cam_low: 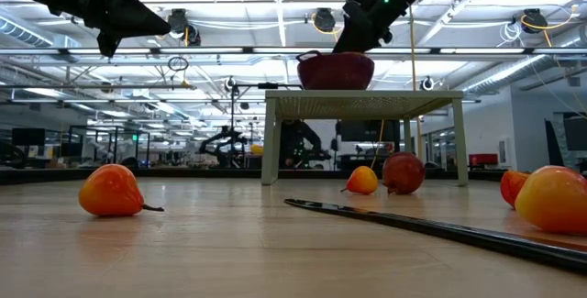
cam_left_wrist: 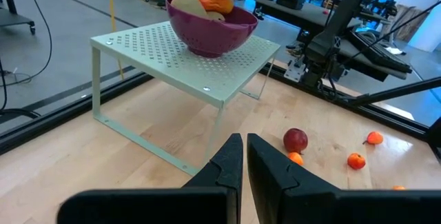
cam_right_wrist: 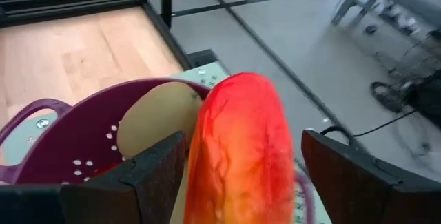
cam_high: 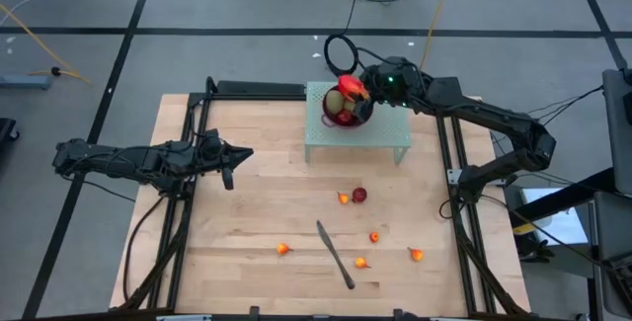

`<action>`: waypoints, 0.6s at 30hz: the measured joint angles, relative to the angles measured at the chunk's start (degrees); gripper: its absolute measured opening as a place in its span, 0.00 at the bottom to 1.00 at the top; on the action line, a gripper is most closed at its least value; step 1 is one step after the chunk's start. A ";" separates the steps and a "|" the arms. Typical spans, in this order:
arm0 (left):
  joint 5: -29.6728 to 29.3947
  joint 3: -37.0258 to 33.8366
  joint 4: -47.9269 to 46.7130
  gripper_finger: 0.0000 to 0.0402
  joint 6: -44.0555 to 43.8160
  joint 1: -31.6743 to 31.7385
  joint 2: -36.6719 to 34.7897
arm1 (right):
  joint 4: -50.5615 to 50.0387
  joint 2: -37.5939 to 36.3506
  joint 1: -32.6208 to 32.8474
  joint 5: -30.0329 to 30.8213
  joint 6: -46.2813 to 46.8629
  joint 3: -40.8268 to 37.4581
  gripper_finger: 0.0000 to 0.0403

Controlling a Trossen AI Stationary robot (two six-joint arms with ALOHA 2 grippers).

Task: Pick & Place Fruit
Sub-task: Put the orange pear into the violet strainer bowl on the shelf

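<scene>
Mango, elongated and red-orange, was seen between the spread fingers of the right tool, directly over the purple perforated bowl on the pale perforated stand. No grip could be confirmed. A tan oval kiwi lay inside the bowl. The left tool, pressed together, was held well apart from the bowl over the wooden worktop. No writing could be read.

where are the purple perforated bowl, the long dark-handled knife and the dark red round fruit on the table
purple perforated bowl [cam_left_wrist: 210,34], left wrist view, front of its outer wall
long dark-handled knife [cam_high: 336,255], high view, middle of its length
dark red round fruit [cam_high: 359,195], high view, its centre
</scene>
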 joint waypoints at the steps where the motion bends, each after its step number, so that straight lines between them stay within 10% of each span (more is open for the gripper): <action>1: 0.00 0.00 0.00 0.05 -0.02 0.01 0.00 | 0.06 -0.34 0.33 0.97 -0.30 0.00 0.69; 18: 1.49 0.00 0.02 0.05 0.15 0.00 0.00 | -1.21 -9.05 7.92 4.73 3.14 0.04 0.61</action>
